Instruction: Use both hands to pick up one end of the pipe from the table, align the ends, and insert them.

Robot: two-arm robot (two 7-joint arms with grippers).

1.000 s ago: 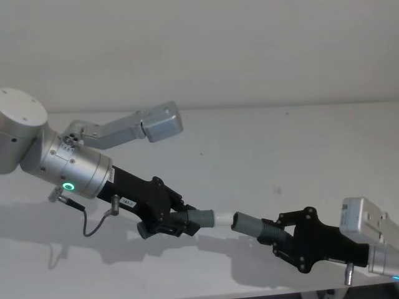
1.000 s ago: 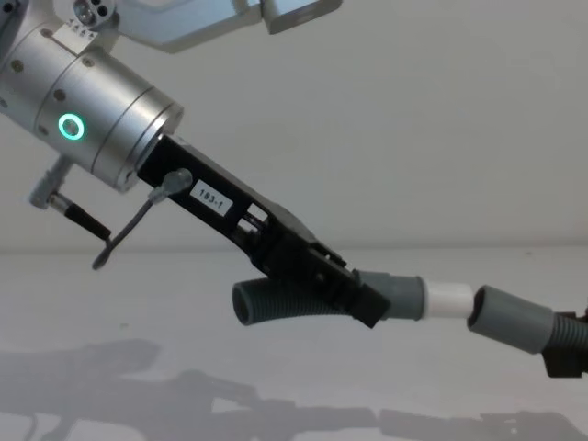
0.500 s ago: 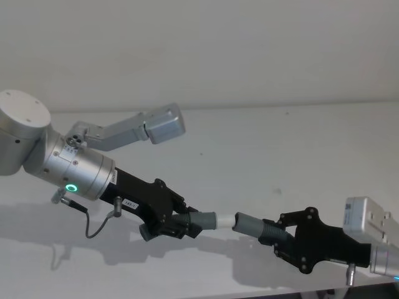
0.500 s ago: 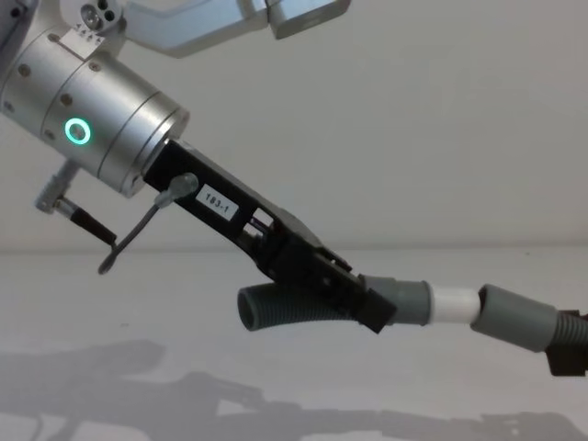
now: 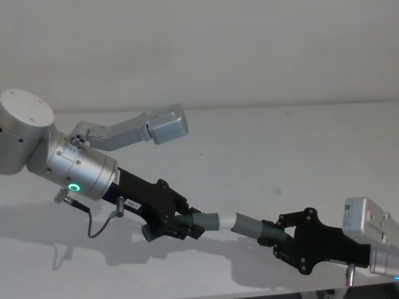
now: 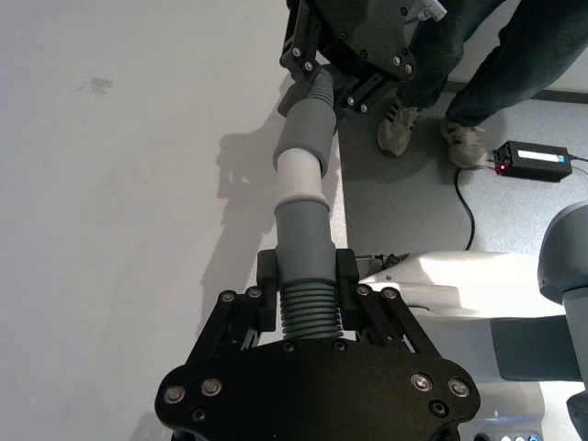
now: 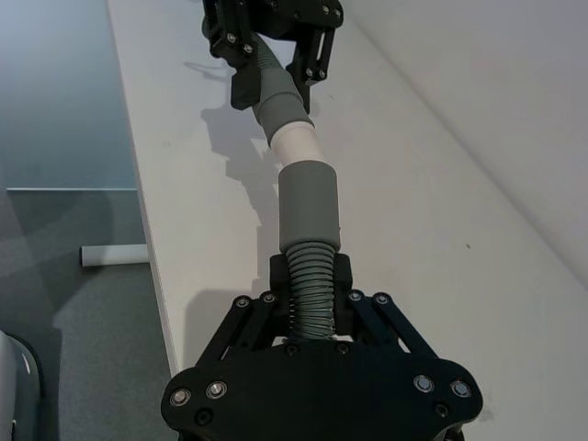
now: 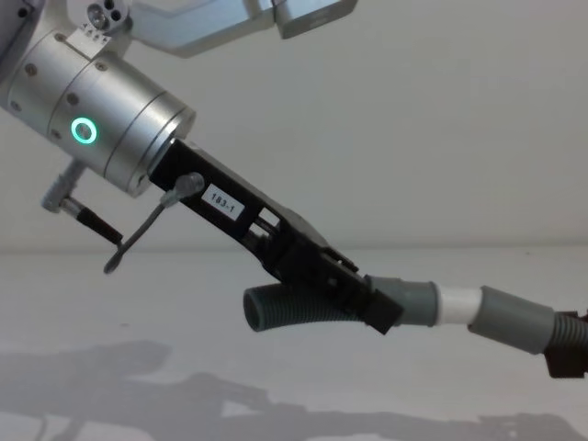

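Now the gap seen a second earlier is closed: at lower centre of the head view, the white tube of the pipe piece pinched by the left gripper is met by the grey cuff clamped in the right gripper. Both are held above the table; insertion is judged begun, hardly seated.

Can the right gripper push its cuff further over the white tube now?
Probably yes: the right gripper holds its cuff in line at the white tube, nothing between them.
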